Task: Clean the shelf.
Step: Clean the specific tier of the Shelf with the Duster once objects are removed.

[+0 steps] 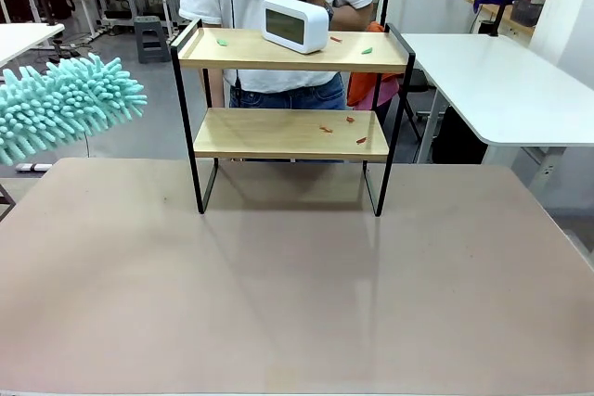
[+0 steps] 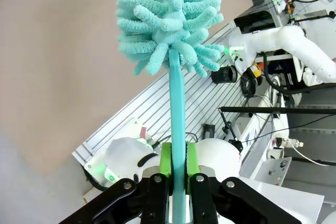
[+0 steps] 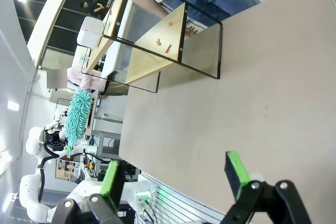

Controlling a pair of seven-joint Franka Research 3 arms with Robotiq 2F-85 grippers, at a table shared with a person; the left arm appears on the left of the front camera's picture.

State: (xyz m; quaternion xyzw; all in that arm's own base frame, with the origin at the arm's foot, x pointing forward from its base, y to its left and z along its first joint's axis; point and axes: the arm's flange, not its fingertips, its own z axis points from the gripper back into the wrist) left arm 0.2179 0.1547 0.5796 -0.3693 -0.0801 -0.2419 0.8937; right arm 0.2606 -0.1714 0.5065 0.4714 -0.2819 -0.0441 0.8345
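Beige tabletop is lying nearest, carrying the two-tier light-wood, black-framed shelf toward its far side, small red and green scraps littering both boards. Left jaws are clamping a fluffy turquoise duster's handle, ready for sweeping; right jaws are hanging wide open, empty.

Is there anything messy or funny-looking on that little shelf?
Yes. Little scraps litter the shelf: green bits and a red bit on the top board, more red bits on the lower board. The white clock on top stands turned at an angle to the shelf's front edge.
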